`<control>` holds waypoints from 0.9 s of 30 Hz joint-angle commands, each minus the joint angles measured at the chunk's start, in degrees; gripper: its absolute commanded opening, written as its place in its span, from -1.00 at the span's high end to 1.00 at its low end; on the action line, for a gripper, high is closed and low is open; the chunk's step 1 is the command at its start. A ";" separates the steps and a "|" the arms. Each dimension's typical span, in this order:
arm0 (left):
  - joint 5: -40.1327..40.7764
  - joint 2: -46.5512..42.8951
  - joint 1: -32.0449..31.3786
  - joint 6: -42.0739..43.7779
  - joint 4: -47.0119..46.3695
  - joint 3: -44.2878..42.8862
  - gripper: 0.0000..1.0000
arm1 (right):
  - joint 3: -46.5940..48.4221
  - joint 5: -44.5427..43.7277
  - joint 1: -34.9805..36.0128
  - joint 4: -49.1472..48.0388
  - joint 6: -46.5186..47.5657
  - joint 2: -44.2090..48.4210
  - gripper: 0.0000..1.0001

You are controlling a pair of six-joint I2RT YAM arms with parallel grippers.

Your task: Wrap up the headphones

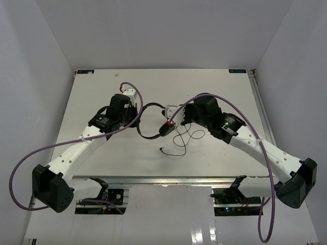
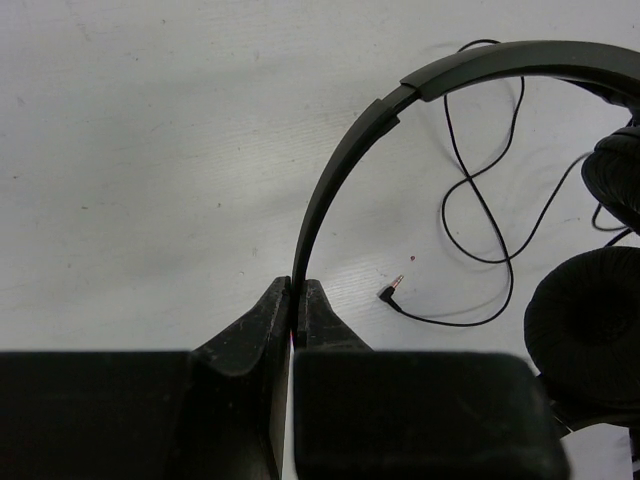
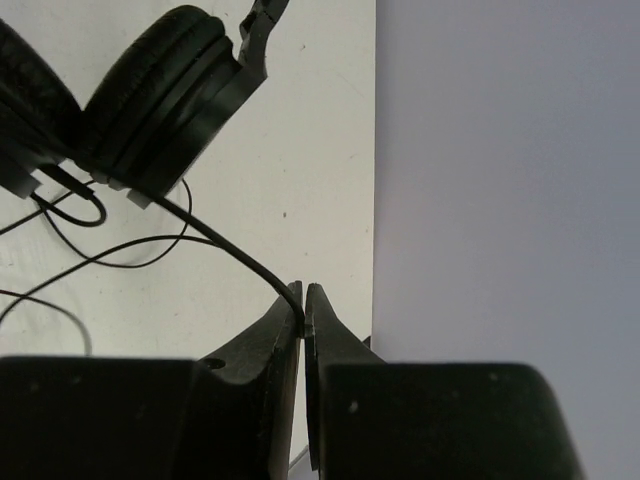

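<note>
The black headphones are held up above the table's middle, their thin headband (image 1: pixel 146 121) arching from my left gripper to the two earcups (image 1: pixel 165 128). My left gripper (image 1: pixel 138 116) is shut on the headband's middle (image 2: pixel 340 170), with its tips (image 2: pixel 297 290) pinching the band. An earcup (image 2: pixel 585 320) lies to the right. My right gripper (image 1: pixel 172 117) is shut on the thin cord (image 3: pixel 230 245) close to the earcups (image 3: pixel 160 90), its tips (image 3: pixel 303 295) closed round it. The loose cord (image 1: pixel 182 137) loops on the table and ends in the plug (image 1: pixel 161 149), which also shows in the left wrist view (image 2: pixel 395 290).
White table (image 1: pixel 102 153) with white walls on three sides, and a wall (image 3: pixel 500 180) fills the right of the right wrist view. Purple cables (image 1: pixel 30 158) hang from both arms. A metal rail (image 1: pixel 257 97) runs along the table's right edge.
</note>
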State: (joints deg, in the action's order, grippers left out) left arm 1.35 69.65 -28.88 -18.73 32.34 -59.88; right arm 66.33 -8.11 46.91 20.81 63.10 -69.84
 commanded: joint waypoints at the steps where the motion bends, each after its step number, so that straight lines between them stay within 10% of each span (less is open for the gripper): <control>1: -1.22 -3.61 -0.21 2.19 -0.44 1.83 1.00 | 4.97 6.20 -0.76 2.58 -1.88 -0.06 0.85; 27: -18.42 -9.04 -1.97 3.22 -2.29 7.53 1.00 | 9.83 18.00 -8.16 -1.81 -16.06 -11.08 0.85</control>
State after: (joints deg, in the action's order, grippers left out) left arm -11.99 64.68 -30.47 -15.09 32.02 -52.76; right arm 74.37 5.01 39.88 21.07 50.89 -80.32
